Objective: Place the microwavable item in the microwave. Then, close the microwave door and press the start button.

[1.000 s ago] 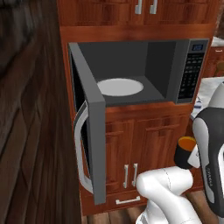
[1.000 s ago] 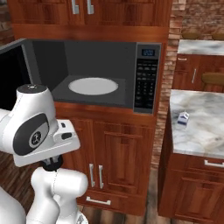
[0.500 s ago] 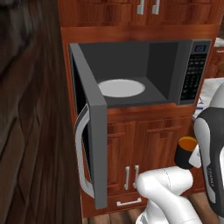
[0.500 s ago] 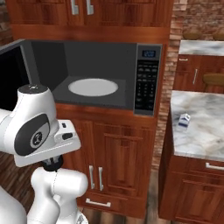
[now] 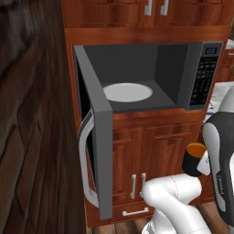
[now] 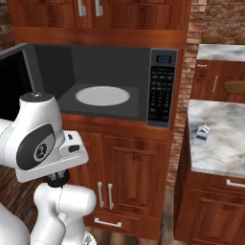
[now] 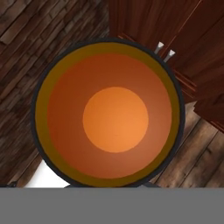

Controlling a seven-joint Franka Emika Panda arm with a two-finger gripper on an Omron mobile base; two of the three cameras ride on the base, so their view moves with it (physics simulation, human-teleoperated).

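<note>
Jaws clamp the round, glossy black mug (image 7: 109, 116), its orange interior smooth.

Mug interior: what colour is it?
Orange inside the mug, brightest at the bottom, with a black outer wall. The hand view shows it best.

One mug (image 5: 195, 157), one microwave (image 6: 143, 81), one turntable (image 6: 102, 95), one carton (image 6: 203, 133), two countertops (image 6: 225, 143)

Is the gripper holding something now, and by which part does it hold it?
It holds the black mug; the exact place of the hold cannot be told.
</note>
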